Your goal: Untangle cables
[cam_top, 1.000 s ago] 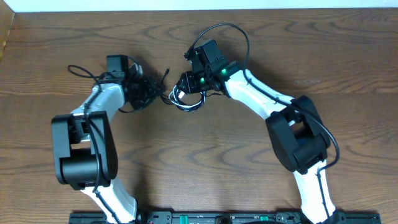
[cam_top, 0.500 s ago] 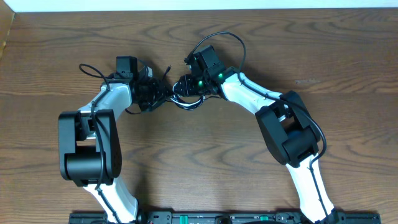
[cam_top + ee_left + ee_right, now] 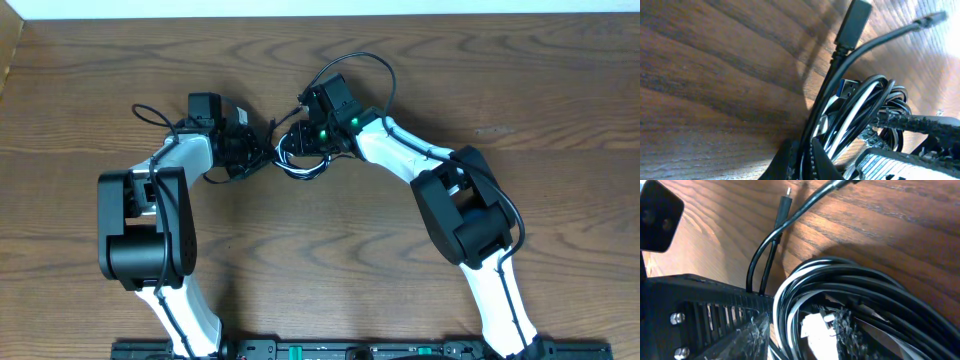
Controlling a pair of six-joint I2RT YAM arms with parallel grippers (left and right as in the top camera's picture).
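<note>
Black cable (image 3: pixel 880 39): it's looped into a coil with the white one. Two loose strands are run out over the wood, and one is finished off with a black plug (image 3: pixel 854 22). A blue-tongued plug (image 3: pixel 847 90) is tucked right against the loops.
White cable (image 3: pixel 855 112): it's wound in among the black loops and mostly buried. Only a few pale strands can be picked out.
Coil (image 3: pixel 297 163): it's laid on the wooden table (image 3: pixel 500 60), about midway between the left and right edges. It's nearer the far edge than the near one and is sandwiched between the two grippers.
Left gripper (image 3: pixel 250 152): the fingers are pressed together at the coil's left side, and a black strand is caught between them.
Right gripper (image 3: pixel 298 142): it's part open around the bundled loops, black and white together. The frayed pads (image 3: pixel 757 330) are set on either side of them.
Arms: both are bent inward, so the two grippers are brought just beside each other at the coil.
</note>
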